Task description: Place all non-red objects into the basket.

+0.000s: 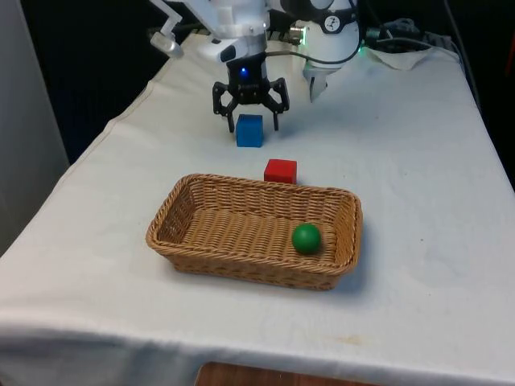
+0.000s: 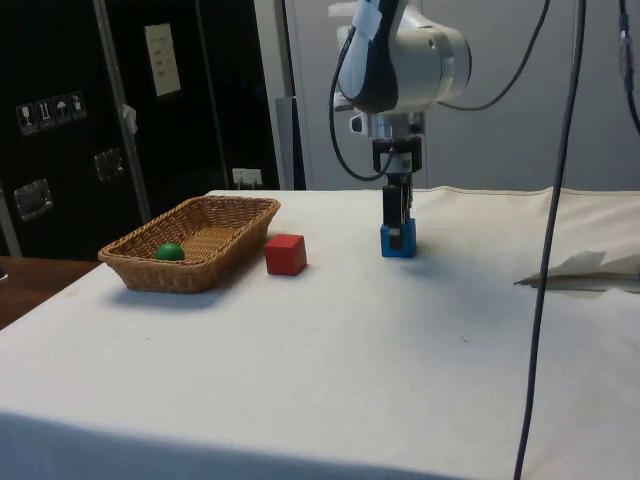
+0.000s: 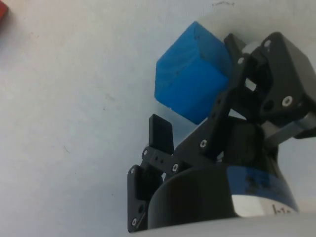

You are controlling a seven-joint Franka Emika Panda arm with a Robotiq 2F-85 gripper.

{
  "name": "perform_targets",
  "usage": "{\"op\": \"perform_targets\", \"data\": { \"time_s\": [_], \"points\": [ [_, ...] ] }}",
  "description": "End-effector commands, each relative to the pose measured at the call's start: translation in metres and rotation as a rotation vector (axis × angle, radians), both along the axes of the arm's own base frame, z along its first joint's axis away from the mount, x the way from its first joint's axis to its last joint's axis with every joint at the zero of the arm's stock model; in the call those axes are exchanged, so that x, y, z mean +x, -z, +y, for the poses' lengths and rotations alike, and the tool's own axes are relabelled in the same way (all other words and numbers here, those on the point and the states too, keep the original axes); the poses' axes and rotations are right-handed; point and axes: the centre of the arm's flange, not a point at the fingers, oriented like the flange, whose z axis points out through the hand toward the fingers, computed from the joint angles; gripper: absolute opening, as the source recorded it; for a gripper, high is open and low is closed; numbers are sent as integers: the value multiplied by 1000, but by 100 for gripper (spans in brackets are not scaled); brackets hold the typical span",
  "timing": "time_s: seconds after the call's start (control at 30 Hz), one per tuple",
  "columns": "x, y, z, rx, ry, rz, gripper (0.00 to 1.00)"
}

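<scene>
Blue cube (image 1: 249, 130) sits on the cloth (image 1: 418, 177) at upper centre of the front view, and the gripper (image 1: 250, 119) stands over it with jaws spread wide, one finger on each side, not gripping. Just below it lies the red cube (image 1: 280, 170), a little beyond the far rim of the wicker basket (image 1: 241, 261), which holds a green ball (image 1: 306, 238) near its right end. Bare cloth stretches wide on both sides toward the table edges.
</scene>
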Motion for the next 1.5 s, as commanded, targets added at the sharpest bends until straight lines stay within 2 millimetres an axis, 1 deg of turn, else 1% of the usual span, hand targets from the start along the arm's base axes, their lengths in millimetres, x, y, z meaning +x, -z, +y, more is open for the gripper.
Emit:
{"op": "perform_targets", "data": {
  "time_s": [0.0,0.03,0.17,0.2,0.27,0.3,0.37,0.4,0.43,0.47,0.5,0.7,0.73,0.77,0.97,1.0,1.03,1.17,1.2,1.27,1.3,1.4,1.47],
  "points": [
    [3,-2,1,3,2,-21,100],
    [0,0,0,0,0,0,100],
    [6,0,1,0,15,-26,100],
    [7,-1,1,-1,17,-29,96],
    [8,0,1,-1,20,-30,80],
    [8,0,1,0,22,-31,57],
    [6,2,-1,-2,23,-12,35],
    [9,-1,1,-1,24,-33,35],
    [8,-1,1,0,26,-33,25],
    [9,-1,1,-1,26,-34,9],
    [9,-1,1,-1,27,-34,1],
    [9,-1,0,-2,28,-36,3],
    [7,1,-1,-1,27,-15,3],
    [8,-1,1,-1,28,-35,3],
    [11,-14,-2,9,28,-47,3],
    [11,-19,-3,13,27,-53,3],
    [13,-18,-2,15,28,-58,3],
    [13,-29,-4,20,23,-69,3],
    [15,-35,-4,26,20,-77,3],
    [16,-40,-4,30,18,-84,3],
    [16,-40,-3,37,18,-95,3],
    [20,-51,-5,36,10,-97,3],
    [21,-54,-5,39,7,-101,3]
  ]
}}
